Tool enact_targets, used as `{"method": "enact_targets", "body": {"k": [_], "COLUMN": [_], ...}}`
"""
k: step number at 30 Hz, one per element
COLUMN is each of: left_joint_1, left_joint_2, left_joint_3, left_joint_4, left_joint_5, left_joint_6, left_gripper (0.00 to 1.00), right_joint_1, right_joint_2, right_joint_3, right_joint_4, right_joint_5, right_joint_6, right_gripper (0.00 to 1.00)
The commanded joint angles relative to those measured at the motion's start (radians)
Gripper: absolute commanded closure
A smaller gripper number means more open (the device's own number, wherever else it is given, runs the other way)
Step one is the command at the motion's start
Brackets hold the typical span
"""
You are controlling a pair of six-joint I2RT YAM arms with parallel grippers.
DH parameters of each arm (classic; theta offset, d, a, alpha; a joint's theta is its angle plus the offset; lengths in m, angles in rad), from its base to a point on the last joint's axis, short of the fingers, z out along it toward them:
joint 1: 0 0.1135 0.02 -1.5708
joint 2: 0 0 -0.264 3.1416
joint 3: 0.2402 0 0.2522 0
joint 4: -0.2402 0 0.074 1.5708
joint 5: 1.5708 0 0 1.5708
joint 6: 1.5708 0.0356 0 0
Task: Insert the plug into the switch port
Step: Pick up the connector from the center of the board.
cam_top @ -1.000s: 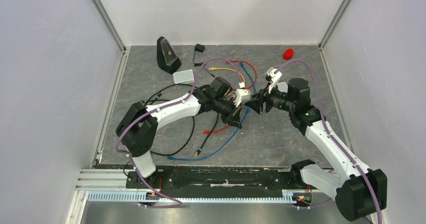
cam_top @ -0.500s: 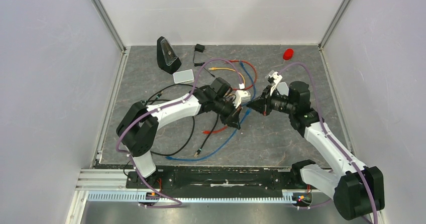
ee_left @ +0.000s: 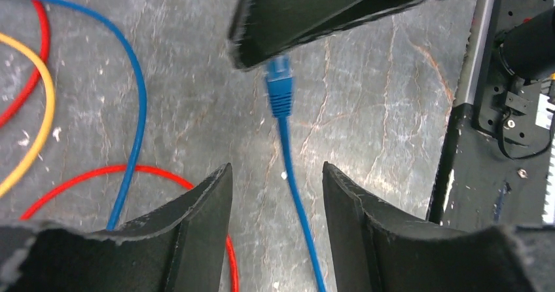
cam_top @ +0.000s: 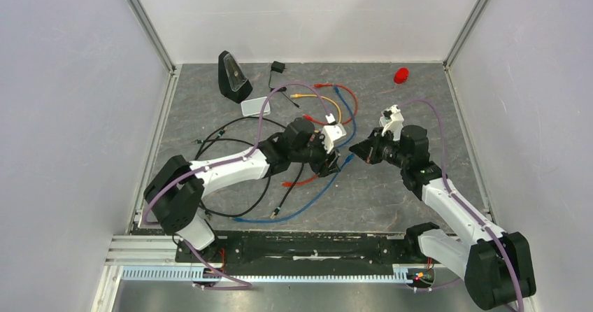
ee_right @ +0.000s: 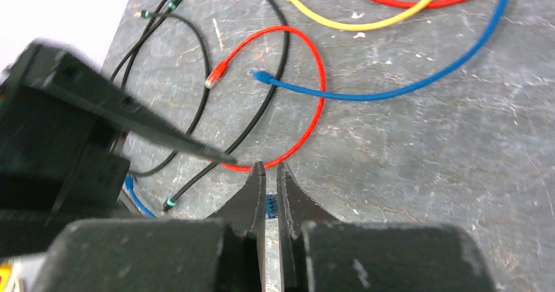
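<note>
The blue plug point(ee_left: 281, 89) hangs off the table, pinched in my right gripper point(ee_right: 269, 166), which is shut on it. Its ribbed blue body point(ee_right: 270, 203) shows between the two pads. The blue cable point(ee_left: 298, 200) trails down through the gap of my left gripper point(ee_left: 276, 167), which is open and not touching it. From above, both grippers meet at mid-table, left gripper point(cam_top: 334, 161) facing right gripper point(cam_top: 354, 151). The switch point(cam_top: 255, 106), a flat pale box, lies at the far left; its port is too small to make out.
A black wedge-shaped device point(cam_top: 233, 76) stands behind the switch, beside a small black adapter point(cam_top: 277, 67). A red object point(cam_top: 401, 75) sits at the far right. Red point(ee_right: 314, 109), yellow point(ee_right: 366, 23) and black point(ee_right: 262, 102) cables loop across the mat under both grippers.
The right gripper shut on the blue plug, then the left gripper opened and let go of the cable. The left gripper shifted slightly toward the far side; the right wrist shifted slightly right.
</note>
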Motion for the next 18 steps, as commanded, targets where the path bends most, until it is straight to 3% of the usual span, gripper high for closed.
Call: {"method": "enact_targets", "body": {"k": [1,7,18], "left_joint_1": [-0.082,-0.110,-0.110], "left_joint_2": [-0.046,-0.012,0.120], "left_joint_3": [-0.039,-0.089,-0.020], "left_joint_4": [0.198,0.354,0.410], "left_joint_5": [-0.149,-0.224,-0.194], "left_joint_6": [0.091,0.050,0.054], "left_gripper": [0.41,0.44,0.53], "right_joint_1": [-0.006,-0.006,-0.006], "right_joint_2": [-0.049,-0.088,-0.133], "right_joint_3": [-0.044,-0.117,-0.169], "right_joint_4": [0.094,0.178,0.212], "right_joint_5": [0.161,0.218,0.217], "right_joint_6": [0.175,0.305,0.333], "right_gripper": [1.00,1.00,1.00]}}
